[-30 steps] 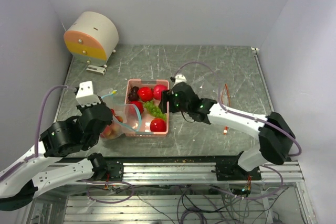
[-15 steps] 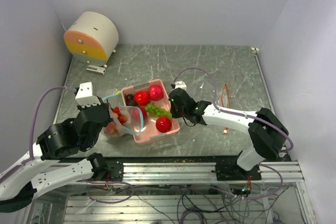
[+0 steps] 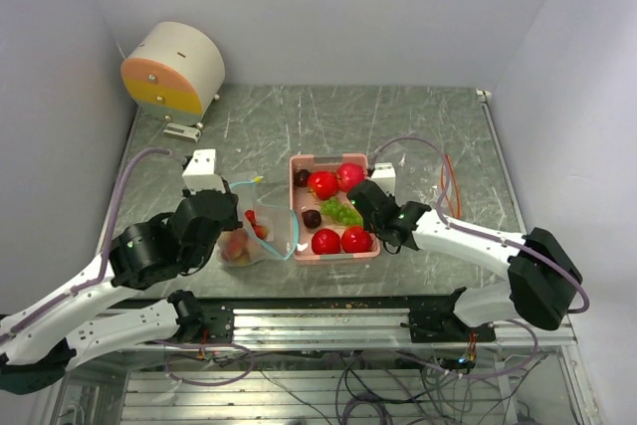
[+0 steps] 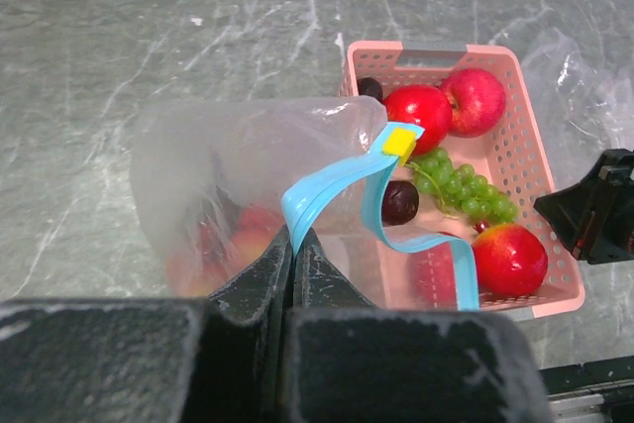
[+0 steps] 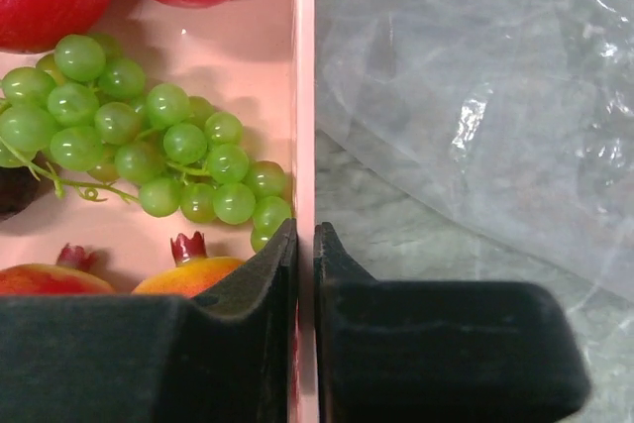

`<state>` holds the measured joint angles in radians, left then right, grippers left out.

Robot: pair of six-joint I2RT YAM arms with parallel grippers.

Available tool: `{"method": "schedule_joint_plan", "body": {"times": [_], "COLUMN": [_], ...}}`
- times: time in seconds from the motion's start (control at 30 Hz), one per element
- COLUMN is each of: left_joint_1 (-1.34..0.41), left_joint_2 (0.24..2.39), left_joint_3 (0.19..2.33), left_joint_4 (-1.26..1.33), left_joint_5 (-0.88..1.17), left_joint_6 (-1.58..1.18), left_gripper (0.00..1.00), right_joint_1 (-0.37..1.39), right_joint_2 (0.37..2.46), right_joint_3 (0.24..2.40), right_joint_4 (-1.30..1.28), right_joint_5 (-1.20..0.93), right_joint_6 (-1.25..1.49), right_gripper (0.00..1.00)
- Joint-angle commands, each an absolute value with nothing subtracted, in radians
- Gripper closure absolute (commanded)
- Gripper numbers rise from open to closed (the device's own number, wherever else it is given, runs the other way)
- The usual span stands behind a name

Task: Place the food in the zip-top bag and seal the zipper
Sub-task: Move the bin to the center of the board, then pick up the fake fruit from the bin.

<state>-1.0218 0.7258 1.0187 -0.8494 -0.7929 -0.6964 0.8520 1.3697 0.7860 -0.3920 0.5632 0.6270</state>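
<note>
On the grey table (image 3: 299, 116), we see the pink tray (image 3: 317, 157) carrying four red apple-like balls (image 3: 321, 184), a green grape bunch (image 3: 343, 213) and two dark fruits (image 3: 312, 218). Just left of it lies the clear zip-top bag (image 4: 228, 165), its mouth toward the tray, with a few reddish foods (image 4: 223, 245) inside. The left gripper (image 4: 294, 245) is clamped on the bag's blue zipper strip (image 4: 327, 185). The right gripper (image 5: 305, 235) pinches the tray's right wall, its jaws nearly together.
</note>
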Motion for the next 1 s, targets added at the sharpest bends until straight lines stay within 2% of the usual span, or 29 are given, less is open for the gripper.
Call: {"method": "schedule_joint_plan", "body": {"times": [0.0, 0.2, 0.37, 0.6, 0.7, 0.97], "left_joint_1": [-1.016, -1.017, -1.016, -1.016, -1.016, -1.016], "left_joint_2": [0.765, 0.818, 0.851, 0.85, 0.83, 0.793], "left_joint_3": [1.03, 1.059, 0.995, 0.941, 0.936, 0.931], "left_joint_4": [-0.672, -0.579, -0.557, -0.56, -0.568, -0.61], "left_joint_5": [-0.711, -0.658, -0.656, -0.655, -0.657, -0.681], "left_joint_6": [-0.628, -0.575, -0.595, -0.623, -0.62, -0.619], "left_gripper": [0.93, 0.93, 0.93, 0.93, 0.93, 0.93], "right_joint_1": [0.813, 0.812, 0.812, 0.813, 0.81, 0.79], "right_joint_2": [1.328, 1.198, 1.14, 1.302, 1.382, 1.559], "right_joint_3": [0.767, 0.767, 0.795, 0.855, 0.877, 0.92], "right_joint_4": [-0.454, -0.379, -0.319, -0.185, -0.126, -0.061], "right_joint_5": [0.654, 0.541, 0.483, 0.297, 0.289, 0.233], "right_joint_6": [0.657, 0.56, 0.46, 0.396, 0.385, 0.385], "right_gripper": [0.87, 0.54, 0.37, 0.36, 0.33, 0.34]}}
